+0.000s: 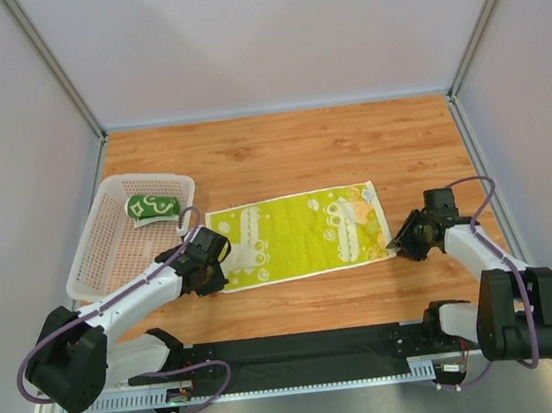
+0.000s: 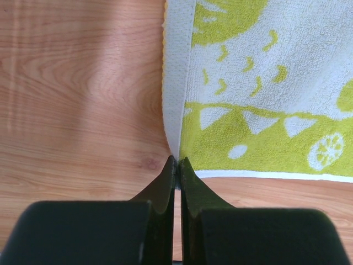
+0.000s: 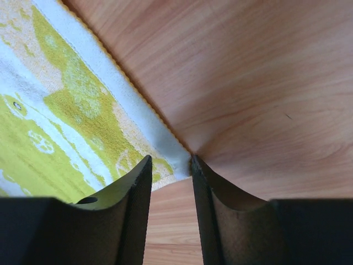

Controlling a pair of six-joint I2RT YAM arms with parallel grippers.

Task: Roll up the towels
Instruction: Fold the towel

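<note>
The yellow-lime towel (image 1: 295, 234) lies flat mid-table, and the left gripper (image 2: 176, 163) is clenched on its near-left corner. The right gripper (image 3: 171, 164) stands released, straddling the near-right corner. The rolled dark green towel (image 1: 152, 206) sits in the basket (image 1: 104, 202), far left.

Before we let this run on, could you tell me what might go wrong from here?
The left gripper is shut at the very corner tip of the yellow towel, so the cloth may slip out. The right gripper is open astride the other near corner; if only one side lifts, the roll could start crooked.
</note>
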